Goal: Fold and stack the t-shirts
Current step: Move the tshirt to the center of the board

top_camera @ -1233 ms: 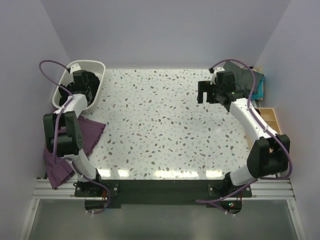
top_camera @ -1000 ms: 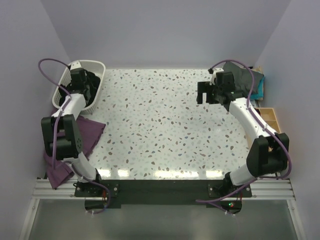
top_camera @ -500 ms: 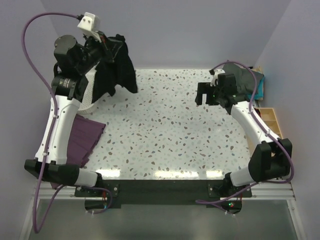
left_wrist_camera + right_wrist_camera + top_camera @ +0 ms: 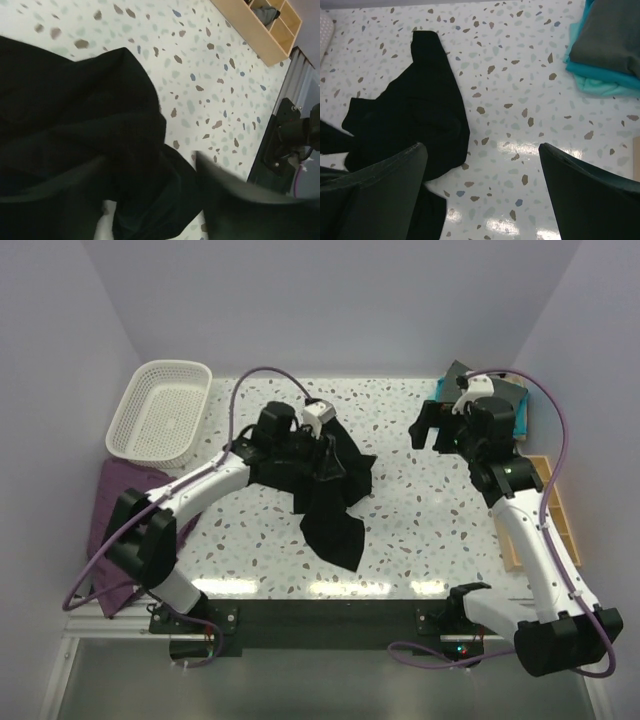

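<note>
The black t-shirt [image 4: 328,495] lies crumpled on the middle of the table, one flap reaching toward the front edge. My left gripper [image 4: 322,452] is well above its back part. In the left wrist view its jaws [image 4: 150,170] stand apart, with black cloth [image 4: 75,110] bunched loosely between the fingers. My right gripper [image 4: 432,430] hangs open above bare table to the right of the shirt. In the right wrist view the gripper [image 4: 482,150] holds nothing and the black t-shirt [image 4: 415,115] lies to its left. A folded dark grey t-shirt [image 4: 612,40] rests on a teal one [image 4: 597,82] at the back right.
A white lattice basket [image 4: 160,420] stands at the back left with nothing showing in it. A purple cloth [image 4: 120,510] hangs over the table's left edge. A wooden compartment tray [image 4: 548,502] sits along the right edge, behind the right arm.
The left arm lifted the black t-shirt out of the basket, swung it right and set it on the table's middle. Its jaws have opened. The right gripper shifted slightly right.
</note>
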Controlling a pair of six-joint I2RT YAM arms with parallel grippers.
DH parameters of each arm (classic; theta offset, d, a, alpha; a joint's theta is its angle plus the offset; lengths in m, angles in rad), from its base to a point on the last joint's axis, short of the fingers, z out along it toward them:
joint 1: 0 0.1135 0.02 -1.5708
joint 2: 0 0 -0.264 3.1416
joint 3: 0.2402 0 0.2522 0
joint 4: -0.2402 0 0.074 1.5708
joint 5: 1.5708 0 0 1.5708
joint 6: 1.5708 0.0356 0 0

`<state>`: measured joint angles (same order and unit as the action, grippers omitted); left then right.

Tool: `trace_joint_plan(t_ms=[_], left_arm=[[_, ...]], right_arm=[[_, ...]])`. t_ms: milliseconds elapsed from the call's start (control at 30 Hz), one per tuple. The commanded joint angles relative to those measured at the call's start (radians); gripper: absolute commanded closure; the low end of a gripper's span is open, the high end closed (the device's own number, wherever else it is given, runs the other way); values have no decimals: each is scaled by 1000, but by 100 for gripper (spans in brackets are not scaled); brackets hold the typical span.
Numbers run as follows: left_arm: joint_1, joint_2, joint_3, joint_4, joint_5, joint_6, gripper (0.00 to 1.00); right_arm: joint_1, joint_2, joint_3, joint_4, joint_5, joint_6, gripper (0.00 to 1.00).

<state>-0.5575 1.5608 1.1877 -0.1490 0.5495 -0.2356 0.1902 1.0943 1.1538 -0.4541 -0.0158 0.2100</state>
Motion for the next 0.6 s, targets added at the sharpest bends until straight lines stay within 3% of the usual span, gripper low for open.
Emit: trace_joint_plan(t_ms=[0, 67, 200, 300, 433, 567], left_arm=[[-56, 59, -37, 233, -51, -54, 0], [-56, 53, -59, 249, -149, -70, 0], [-39, -47, -141, 258, -609, -128, 0], [19, -116, -203, 229, -793, -189, 0], [128, -221, -339, 259, -778, -246, 0], [151, -265, -401, 256, -807, -254, 0]], right_arm=[[-1, -28, -5, -60, -131, 6, 1], [2, -43, -14, -95, -159, 3, 1], [35, -28, -43, -127, -210, -18, 1], [107, 35, -42, -114, -201, -17, 1], [285, 163, 36, -93, -135, -32, 1], [432, 347, 203, -133, -20, -72, 1]])
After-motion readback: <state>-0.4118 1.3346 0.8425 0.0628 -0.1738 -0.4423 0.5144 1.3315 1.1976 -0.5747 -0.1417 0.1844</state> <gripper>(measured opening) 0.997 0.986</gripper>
